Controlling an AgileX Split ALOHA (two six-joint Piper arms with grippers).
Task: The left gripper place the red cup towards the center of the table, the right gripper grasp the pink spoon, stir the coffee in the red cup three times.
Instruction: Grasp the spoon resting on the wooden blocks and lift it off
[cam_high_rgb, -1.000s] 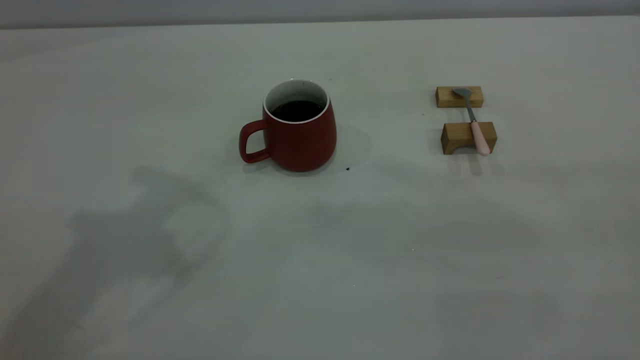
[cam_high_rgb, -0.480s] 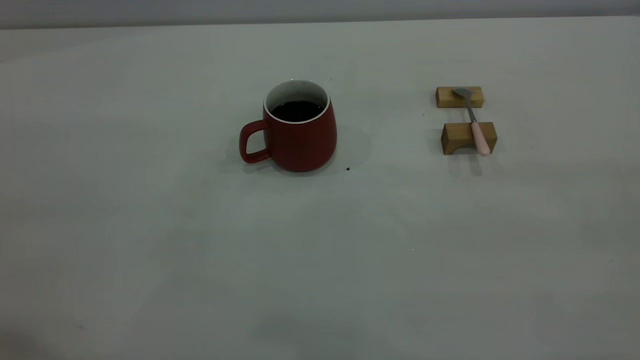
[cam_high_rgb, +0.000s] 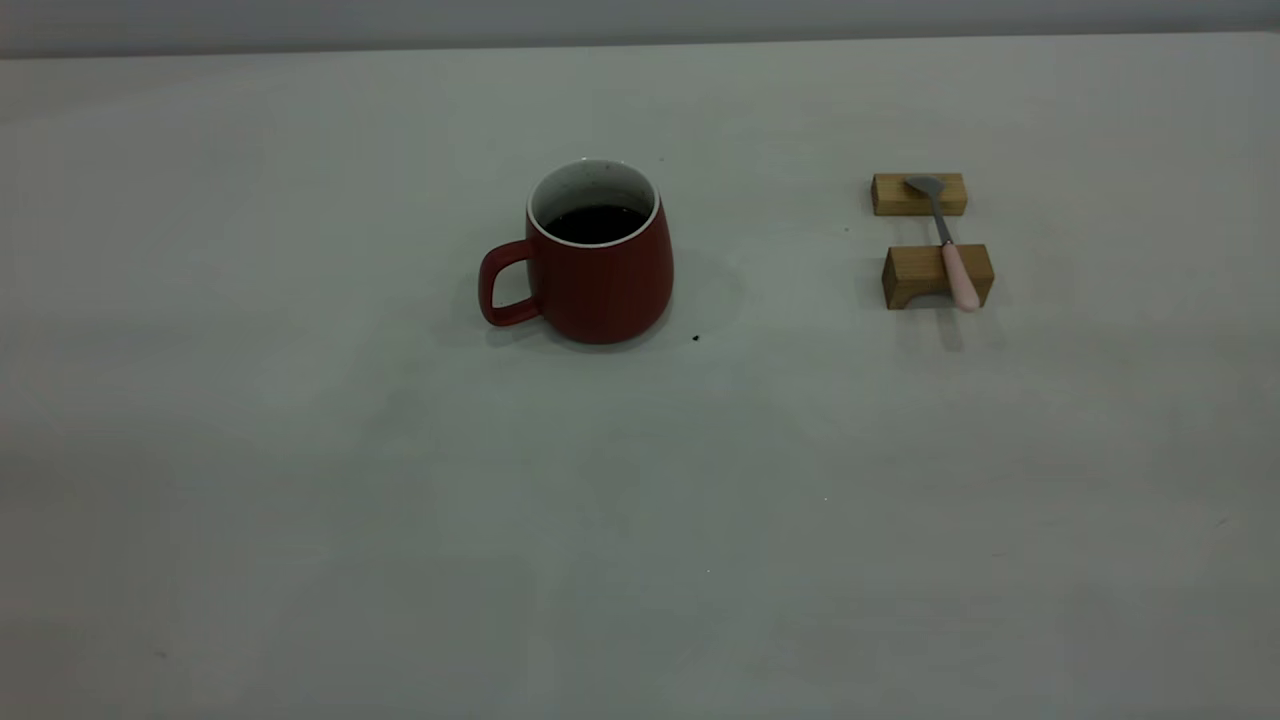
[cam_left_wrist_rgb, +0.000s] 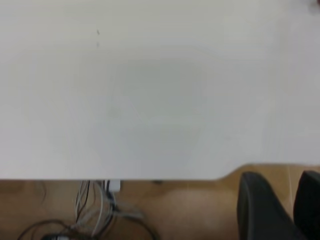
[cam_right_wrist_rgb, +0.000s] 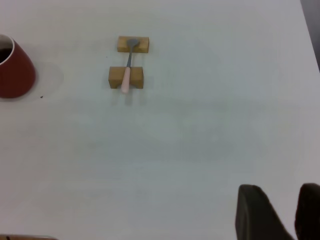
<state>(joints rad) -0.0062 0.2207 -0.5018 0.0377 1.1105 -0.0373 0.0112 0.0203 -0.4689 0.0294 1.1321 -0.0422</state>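
The red cup (cam_high_rgb: 600, 280) stands upright near the middle of the table (cam_high_rgb: 640, 520), its handle pointing left and dark coffee (cam_high_rgb: 595, 222) inside. To its right the pink spoon (cam_high_rgb: 950, 245) lies across two wooden blocks. Neither gripper shows in the exterior view. In the right wrist view the cup (cam_right_wrist_rgb: 12, 70) and spoon (cam_right_wrist_rgb: 127, 70) lie far from my right gripper (cam_right_wrist_rgb: 280, 186), which is partly open and holds nothing. My left gripper (cam_left_wrist_rgb: 280, 175) is also partly open and empty, hovering past the table's edge (cam_left_wrist_rgb: 150, 177) over the floor.
The spoon's bowl rests on the far wooden block (cam_high_rgb: 918, 194) and its handle on the near block (cam_high_rgb: 925, 275). A small dark speck (cam_high_rgb: 696, 338) lies right of the cup. Cables (cam_left_wrist_rgb: 95, 210) hang below the table edge in the left wrist view.
The arm's shadow on the table at the lower left has slid away and is gone. Cup, spoon and blocks have not moved.
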